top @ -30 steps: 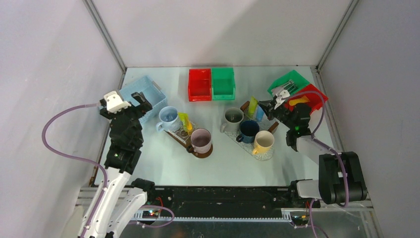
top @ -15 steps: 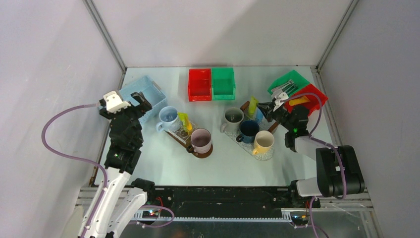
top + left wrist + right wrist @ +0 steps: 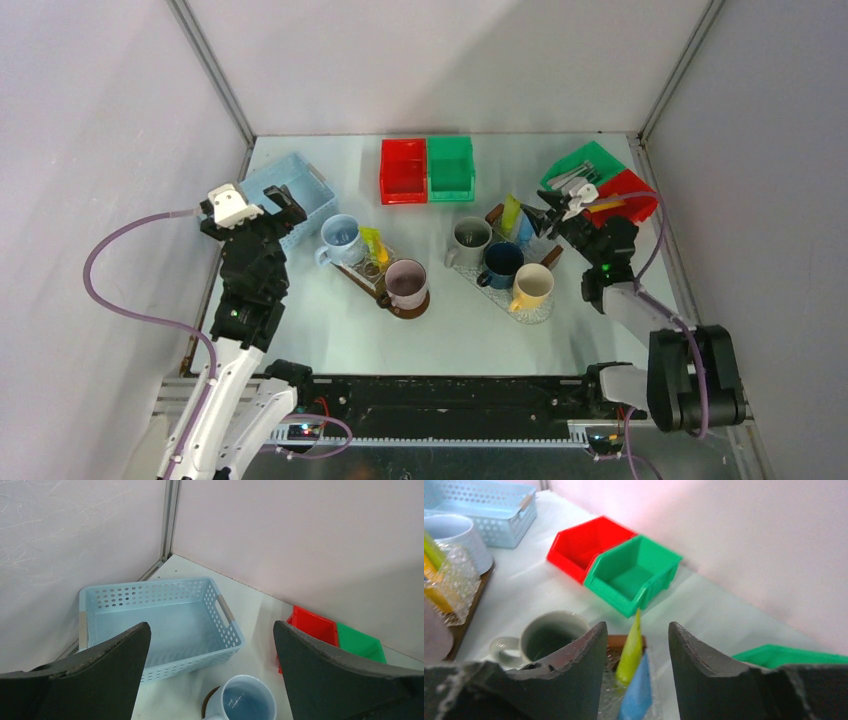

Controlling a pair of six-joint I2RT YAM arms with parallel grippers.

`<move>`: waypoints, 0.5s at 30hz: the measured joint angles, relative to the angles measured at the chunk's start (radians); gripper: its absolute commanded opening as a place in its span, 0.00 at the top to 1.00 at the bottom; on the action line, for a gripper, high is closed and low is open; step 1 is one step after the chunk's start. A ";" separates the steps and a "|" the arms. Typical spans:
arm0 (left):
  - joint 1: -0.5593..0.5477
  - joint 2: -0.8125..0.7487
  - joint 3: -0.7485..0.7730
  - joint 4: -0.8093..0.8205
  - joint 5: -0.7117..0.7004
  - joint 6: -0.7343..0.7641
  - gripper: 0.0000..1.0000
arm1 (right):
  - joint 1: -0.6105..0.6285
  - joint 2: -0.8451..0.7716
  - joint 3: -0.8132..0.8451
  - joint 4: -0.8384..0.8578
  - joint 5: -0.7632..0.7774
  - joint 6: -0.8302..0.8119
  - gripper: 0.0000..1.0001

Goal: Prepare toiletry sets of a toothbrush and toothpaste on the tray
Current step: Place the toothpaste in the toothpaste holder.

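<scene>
Left gripper: I see the fingers spread wide with nothing between them, hanging above the near side of the pale blue basket in the worktop's far left corner.
Right gripper: the fingers are parted to a middling gap, 1 on each side of the lime green tube. I see daylight on both sides, so nothing is gripped.
Lime green tube: it stands upright at the far end of the right tray, with the light blue tube touching it on the near side.
Right tray: 3 mugs stand on it, a grey mug at the far end, a dark blue mug in the middle and a yellow mug nearest me.
Left tray: it carries a light blue mug, a mauve mug and, between them, a clear holder with a yellow tube and another green one.
Toothbrushes: pale and slim, they lie in the corner green bin at the far right corner, partly hidden by my right wrist.
Orange tube: it lies in the corner red bin, just beside that green one.
Far edge, middle: a red bin and a green bin sit touching side by side.
</scene>
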 measured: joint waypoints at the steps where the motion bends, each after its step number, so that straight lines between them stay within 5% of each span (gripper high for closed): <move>1: 0.000 0.000 0.000 0.000 0.000 0.000 0.00 | -0.003 -0.025 0.000 -0.004 0.013 0.007 0.38; 9: 0.001 -0.005 0.000 0.000 0.001 0.000 0.00 | -0.045 -0.210 0.017 -0.114 0.215 0.103 0.20; 11: 0.002 -0.006 0.000 0.000 0.001 0.000 0.00 | -0.057 -0.227 0.043 -0.169 0.280 0.152 0.04; 15: 0.002 -0.008 0.000 0.000 0.002 0.000 0.00 | -0.118 -0.229 0.128 -0.319 0.407 0.289 0.01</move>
